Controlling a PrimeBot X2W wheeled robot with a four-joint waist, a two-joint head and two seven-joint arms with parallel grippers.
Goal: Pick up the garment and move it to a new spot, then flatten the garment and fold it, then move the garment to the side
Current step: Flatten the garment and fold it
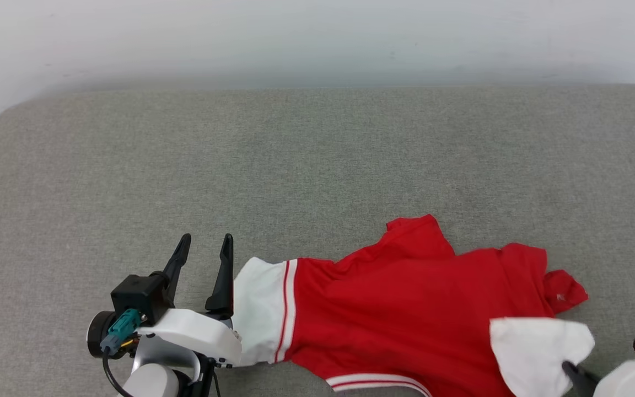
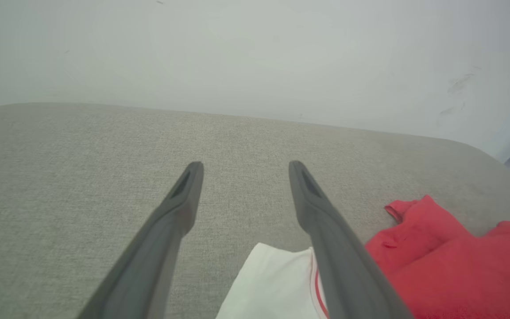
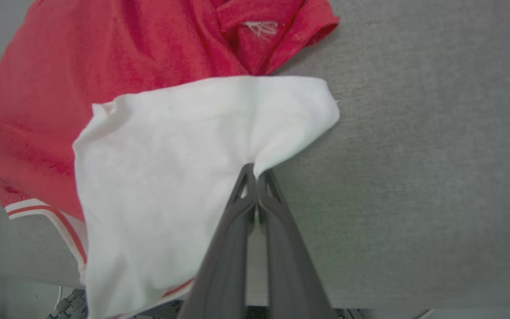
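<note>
Now the garment [image 1: 405, 298] lies crumpled along the grey cushion's [image 1: 295, 154] near edge. The right gripper [image 3: 256, 175] pinches one white sleeve [image 3: 171, 168]; the left gripper [image 1: 206, 238], fingers apart, sits beside the other. Best grip that sleeve too, then lift evenly, keeping cloth taut.

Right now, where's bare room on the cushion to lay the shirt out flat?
Bare: the far half of the grey cushion, between the garment and the wall, and the left side beyond the open left end effector. Crowded: the near edge, where the garment runs from that end effector to the right end effector, shut on its white sleeve.
</note>
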